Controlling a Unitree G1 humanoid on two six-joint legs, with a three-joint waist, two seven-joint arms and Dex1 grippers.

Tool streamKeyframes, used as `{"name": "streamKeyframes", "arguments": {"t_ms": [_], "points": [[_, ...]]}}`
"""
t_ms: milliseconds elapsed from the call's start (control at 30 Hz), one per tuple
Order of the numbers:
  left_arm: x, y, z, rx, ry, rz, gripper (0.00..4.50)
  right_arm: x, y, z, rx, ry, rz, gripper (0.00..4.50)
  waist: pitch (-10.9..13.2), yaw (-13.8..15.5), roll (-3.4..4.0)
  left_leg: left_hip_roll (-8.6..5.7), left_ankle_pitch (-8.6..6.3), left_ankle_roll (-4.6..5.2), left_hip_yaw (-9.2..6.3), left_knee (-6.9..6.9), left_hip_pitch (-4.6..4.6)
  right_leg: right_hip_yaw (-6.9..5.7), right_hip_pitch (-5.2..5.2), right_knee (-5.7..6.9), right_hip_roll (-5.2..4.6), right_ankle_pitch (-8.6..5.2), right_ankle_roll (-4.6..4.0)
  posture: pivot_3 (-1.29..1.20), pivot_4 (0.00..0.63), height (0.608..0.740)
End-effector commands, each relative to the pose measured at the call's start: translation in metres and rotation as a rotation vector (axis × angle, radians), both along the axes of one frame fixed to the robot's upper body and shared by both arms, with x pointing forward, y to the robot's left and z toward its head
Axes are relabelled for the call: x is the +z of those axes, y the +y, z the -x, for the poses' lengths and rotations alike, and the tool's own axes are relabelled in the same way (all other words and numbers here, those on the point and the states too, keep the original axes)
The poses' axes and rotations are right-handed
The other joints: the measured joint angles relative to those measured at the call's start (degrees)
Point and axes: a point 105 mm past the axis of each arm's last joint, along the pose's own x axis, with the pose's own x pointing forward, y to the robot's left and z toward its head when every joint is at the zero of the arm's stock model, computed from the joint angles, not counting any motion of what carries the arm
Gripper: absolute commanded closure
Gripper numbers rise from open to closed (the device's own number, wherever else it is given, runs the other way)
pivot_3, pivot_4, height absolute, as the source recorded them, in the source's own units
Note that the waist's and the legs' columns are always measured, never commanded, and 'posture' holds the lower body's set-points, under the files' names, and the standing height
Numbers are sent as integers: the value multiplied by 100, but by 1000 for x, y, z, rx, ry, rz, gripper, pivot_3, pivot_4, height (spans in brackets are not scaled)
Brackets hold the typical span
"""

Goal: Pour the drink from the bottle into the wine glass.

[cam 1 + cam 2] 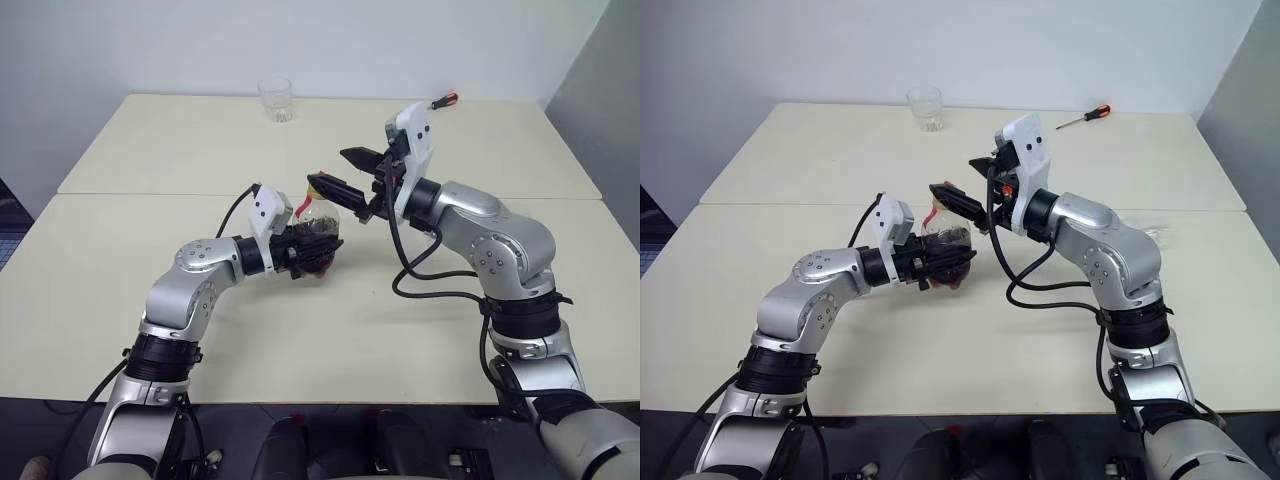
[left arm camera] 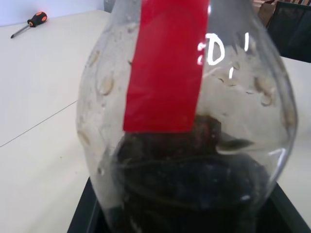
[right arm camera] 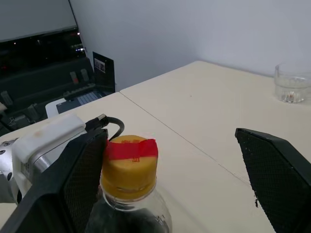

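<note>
The bottle [image 1: 318, 232] stands upright over the middle of the table, small and round, with a strip of red tape down its side [image 2: 165, 68]. My left gripper [image 1: 308, 252] is shut on its lower body. The drink [image 2: 194, 194] is a dark layer in the bottom. My right gripper [image 1: 345, 172] is open at the bottle's top. The yellow cap [image 3: 129, 167] sits between its fingers, close beside one finger [image 3: 82, 179]. A faint clear shape [image 1: 1156, 233] shows on the table past my right elbow. I cannot tell whether it is the wine glass.
A short clear tumbler [image 1: 275, 98] stands near the far edge of the table. An orange-handled screwdriver [image 1: 1087, 116] lies at the back right. A seam runs across the table [image 1: 150, 195] between its two halves.
</note>
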Motion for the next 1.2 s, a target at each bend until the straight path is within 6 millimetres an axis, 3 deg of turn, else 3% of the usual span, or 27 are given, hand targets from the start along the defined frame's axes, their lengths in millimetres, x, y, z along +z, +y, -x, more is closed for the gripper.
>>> {"name": "streamKeyframes", "arguments": {"t_ms": [33,433,600,733,967,1200], "points": [[29,5,1,-20,-107,38,2513,4,-37,-6,-111,-22,-17,36,0,11,0,0,0,0,-1,0,0,-1,0,-1,0,0,0,0,150,740],[31,7,-1,-27,-112,36,2513,3,-48,9,-53,-2,-34,36,0,-5,0,-2,0,0,4,0,1,2,1,-1,4,0,0,0,150,740],[31,7,-2,-26,-112,36,2513,10,-27,26,74,-6,-69,36,0,-5,0,-1,0,0,3,1,1,3,1,1,3,0,1,0,150,740],[32,6,-2,-27,-114,37,2513,12,-12,28,100,-20,-67,36,0,-5,0,-1,0,0,2,1,2,2,1,2,4,0,1,0,150,740],[31,6,-1,-26,-113,31,2513,16,16,15,76,-57,-81,36,0,-3,0,-1,0,0,2,4,3,1,1,6,4,0,1,0,150,740],[30,5,0,-30,-112,33,2513,19,25,6,55,-87,-82,36,0,-1,0,0,0,-1,3,4,2,2,1,5,0,0,1,0,150,740]]}}
